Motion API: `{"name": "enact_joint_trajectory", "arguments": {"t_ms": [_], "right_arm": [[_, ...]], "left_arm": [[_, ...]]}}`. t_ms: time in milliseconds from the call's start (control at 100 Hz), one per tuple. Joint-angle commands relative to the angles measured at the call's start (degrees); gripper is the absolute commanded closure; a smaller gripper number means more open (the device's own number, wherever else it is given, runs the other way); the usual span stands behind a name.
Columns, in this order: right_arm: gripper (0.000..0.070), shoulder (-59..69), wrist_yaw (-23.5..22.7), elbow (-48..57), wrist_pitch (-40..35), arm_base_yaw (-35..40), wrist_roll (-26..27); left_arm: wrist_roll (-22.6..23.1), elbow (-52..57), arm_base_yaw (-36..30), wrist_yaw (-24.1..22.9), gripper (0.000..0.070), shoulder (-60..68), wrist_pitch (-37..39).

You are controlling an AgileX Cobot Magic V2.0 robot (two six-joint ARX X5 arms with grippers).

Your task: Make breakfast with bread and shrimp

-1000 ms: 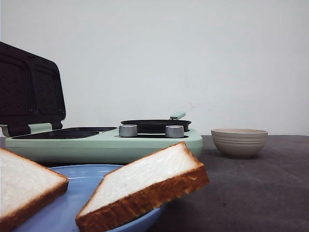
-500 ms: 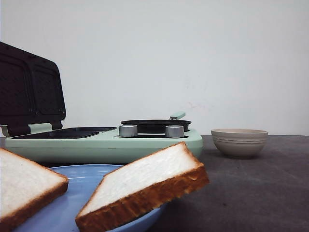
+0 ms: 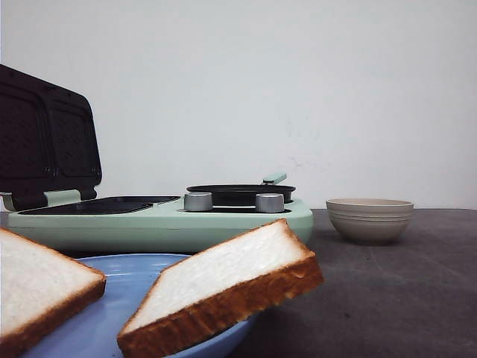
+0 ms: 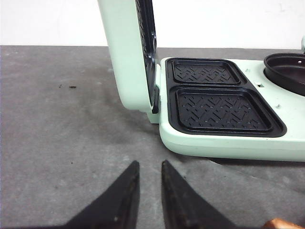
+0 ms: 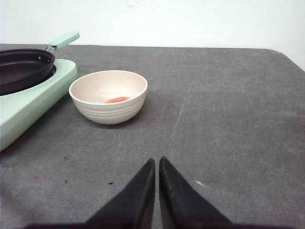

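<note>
— Step in hand? 
— None begun: bread (image 3: pixel 223 287) waits on the blue plate (image 3: pixel 134 272), lower left.
— Claws? 
— Left gripper (image 4: pixel 148 179) slightly parted, right gripper (image 5: pixel 156 172) nearly closed — both empty. Next: grasp a slice.

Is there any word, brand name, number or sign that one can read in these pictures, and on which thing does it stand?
There is none that can be read.
Breakfast maker: no brand or label shows on its green body.
Two knobs: plain metal, any marks too small to tell.
Grill plates: only a raised pattern, no letters.
Bowl: plain ridges, no print.
Blue plate and bread: no text.
</note>
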Motion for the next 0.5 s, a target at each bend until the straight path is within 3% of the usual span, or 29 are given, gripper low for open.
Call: {"name": "enact_joint_trajectory", "arguments": {"t_ms": [0, 100, 310, 490], "right_arm": [[0.0693, -0.09, -0.07, -0.22, 0.77, -0.07, 0.70], [0.0693, -0.09, -0.20, -0.22, 0.77, -0.07, 4.00], [0.0694, -0.09, -2.01, 0.04, 1.31, -0.04, 10.69], [0.0696, -0.07, -5.05, 3.21, 1.38, -0.04, 13.51]], "left_arm": [[-0.15, -0.98, -0.04, 0.20, 0.0700, -0.07, -0.22], [-0.68, -0.98, -0.04, 0.22, 0.0700, -0.07, -0.22], [-10.38, -0.92, -0.04, 0.20, 0.0700, -0.07, -0.17], [-15.06, 1.33, -0.04, 0.22, 0.0697, -0.07, -0.17]]}}
